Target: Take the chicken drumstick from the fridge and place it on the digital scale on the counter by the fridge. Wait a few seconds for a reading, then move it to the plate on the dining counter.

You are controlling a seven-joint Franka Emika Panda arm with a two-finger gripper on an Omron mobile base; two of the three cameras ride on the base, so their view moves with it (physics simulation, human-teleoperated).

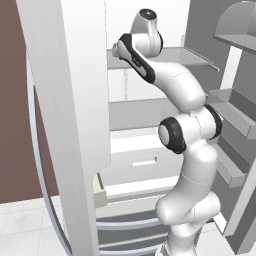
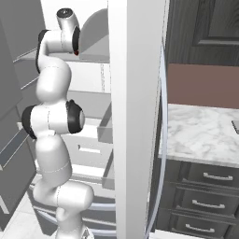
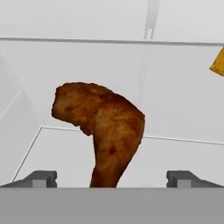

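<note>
Pincer [image 3: 112, 178] gapes astride chicken drumstick [image 3: 103, 129], seemingly untouched

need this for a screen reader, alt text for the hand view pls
A brown roasted chicken drumstick lies on a white fridge shelf, between the open gripper fingertips. A yellow-orange cheese wedge peeks in at the right edge.

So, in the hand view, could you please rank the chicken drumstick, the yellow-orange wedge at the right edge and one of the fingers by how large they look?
1. chicken drumstick, by far the largest.
2 and 3. The yellow-orange wedge and one of the fingers look alike; the wedge is cut off by the frame edge and farther away, so I won't rank them.
</note>
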